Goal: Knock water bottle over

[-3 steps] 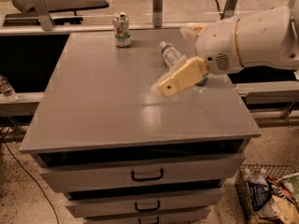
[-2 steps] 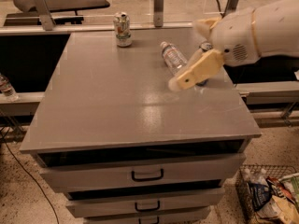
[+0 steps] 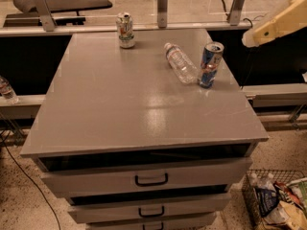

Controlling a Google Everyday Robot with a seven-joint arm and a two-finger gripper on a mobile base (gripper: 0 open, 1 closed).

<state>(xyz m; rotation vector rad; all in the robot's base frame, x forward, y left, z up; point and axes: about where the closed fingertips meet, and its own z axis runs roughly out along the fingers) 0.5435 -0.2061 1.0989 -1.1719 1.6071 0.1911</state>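
Water bottle (image 3: 180, 63): clear, ribbed, white cap, lying on side, back right of tabletop (image 3: 120, 104). End effector (image 3: 256, 35) at far right, above tabletop level.

Quick tally from us: two bottles, the water bottle (image 3: 180, 63) lying on the table (image 3: 120, 109) and a small bottle (image 3: 7, 90) off on the left ledge. Two cans, a white can (image 3: 125, 30) and a blue can (image 3: 210, 64). Three drawers (image 3: 96, 181), going by the handles. One basket (image 3: 247, 195) on the floor. One gripper (image 3: 254, 35), top right, past the table's edge.
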